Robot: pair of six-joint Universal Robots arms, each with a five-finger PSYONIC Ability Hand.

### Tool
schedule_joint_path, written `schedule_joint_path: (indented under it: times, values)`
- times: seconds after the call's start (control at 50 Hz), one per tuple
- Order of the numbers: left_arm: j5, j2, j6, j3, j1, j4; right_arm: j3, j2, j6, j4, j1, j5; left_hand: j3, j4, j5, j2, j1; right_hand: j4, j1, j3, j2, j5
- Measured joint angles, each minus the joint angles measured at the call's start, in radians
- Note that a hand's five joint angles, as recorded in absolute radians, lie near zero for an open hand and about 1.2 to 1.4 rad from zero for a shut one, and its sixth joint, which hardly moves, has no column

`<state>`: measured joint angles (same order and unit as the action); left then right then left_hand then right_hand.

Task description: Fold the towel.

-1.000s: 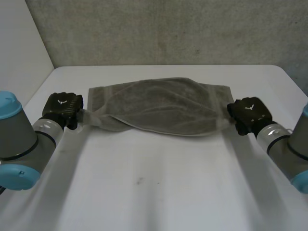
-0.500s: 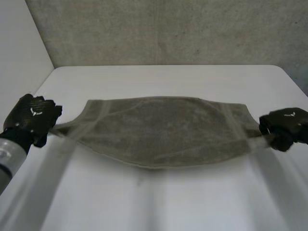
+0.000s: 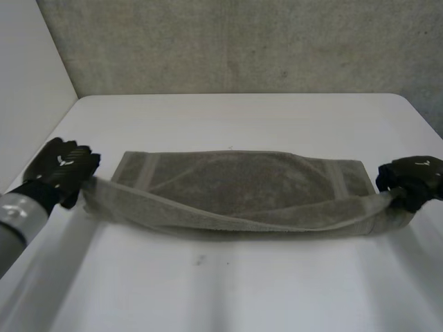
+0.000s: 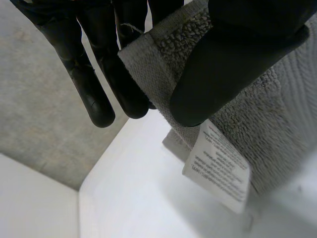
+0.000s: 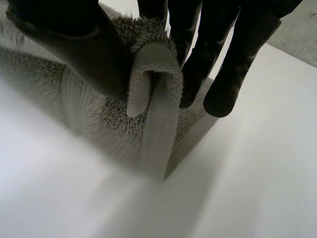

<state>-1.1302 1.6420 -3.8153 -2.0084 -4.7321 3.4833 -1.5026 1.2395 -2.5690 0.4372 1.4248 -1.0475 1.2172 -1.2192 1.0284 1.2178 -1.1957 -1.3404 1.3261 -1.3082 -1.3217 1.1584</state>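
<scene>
The towel now lies lower on the desk than before, left robot hand and right robot hand pinching its raised corners, ready for folding.

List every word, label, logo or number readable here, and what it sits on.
White care tag on the towel, under the left hand thumb: printed lines, too small to read.
Backs of the left hand and right hand, head view: a white emblem each, no letters.
No other text.

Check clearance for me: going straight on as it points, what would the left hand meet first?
Probably the towel that the left hand pinches; beyond it, bare table, though depth is unclear.
</scene>
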Motion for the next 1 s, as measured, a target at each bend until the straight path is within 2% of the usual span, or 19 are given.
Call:
schedule_joint_path:
  times: [0.24,0.4,0.58,0.88,0.9,0.92,0.94,0.96,0.98,1.0]
  values:
    - [-0.177,0.426,0.110,0.421,0.124,0.018,0.382,-0.340,-0.186,-0.077,0.134,-0.147,0.000,0.000,0.000,0.000,0.000,0.000,0.001,-0.007,0.000,0.000]
    - [-0.244,0.616,0.129,0.680,0.181,0.007,0.592,-0.491,-0.256,-0.106,0.182,-0.209,0.000,0.000,0.000,0.000,0.000,0.000,0.001,-0.007,0.000,0.000]
    - [-0.294,0.766,0.126,0.885,0.211,-0.029,0.780,-0.622,-0.280,-0.110,0.222,-0.261,0.000,0.000,-0.001,0.000,0.000,0.000,0.002,-0.007,0.000,0.000]
    - [-0.342,0.888,0.124,1.034,0.214,-0.073,0.951,-0.739,-0.274,-0.102,0.237,-0.341,0.000,0.000,-0.001,0.000,0.000,0.000,0.003,-0.007,0.000,0.000]
    - [-0.344,0.890,0.124,1.036,0.214,-0.074,0.954,-0.742,-0.274,-0.102,0.237,-0.343,0.000,0.000,-0.001,0.000,0.000,0.056,-0.050,0.044,0.052,-0.057]
    - [-0.347,0.894,0.124,1.040,0.214,-0.075,0.959,-0.746,-0.273,-0.102,0.237,-0.344,-0.044,0.046,-0.018,-0.045,0.019,0.242,-0.233,0.224,0.242,-0.247]
    - [-0.349,0.896,0.123,1.042,0.216,-0.077,0.963,-0.750,-0.273,-0.101,0.237,-0.344,-0.190,0.194,-0.158,-0.192,0.147,0.423,-0.440,0.427,0.450,-0.438]
    - [-0.350,0.897,0.123,1.043,0.217,-0.078,0.964,-0.751,-0.272,-0.100,0.238,-0.345,-0.290,0.297,-0.233,-0.295,0.245,0.523,-0.542,0.509,0.533,-0.545]
    - [-0.352,0.897,0.123,1.043,0.219,-0.080,0.967,-0.754,-0.272,-0.098,0.238,-0.345,-0.468,0.478,-0.445,-0.478,0.421,0.701,-0.721,0.686,0.732,-0.736]
    - [-0.353,0.897,0.123,1.043,0.221,-0.082,0.969,-0.755,-0.272,-0.097,0.239,-0.345,-0.569,0.581,-0.553,-0.582,0.544,0.815,-0.817,0.802,0.829,-0.859]
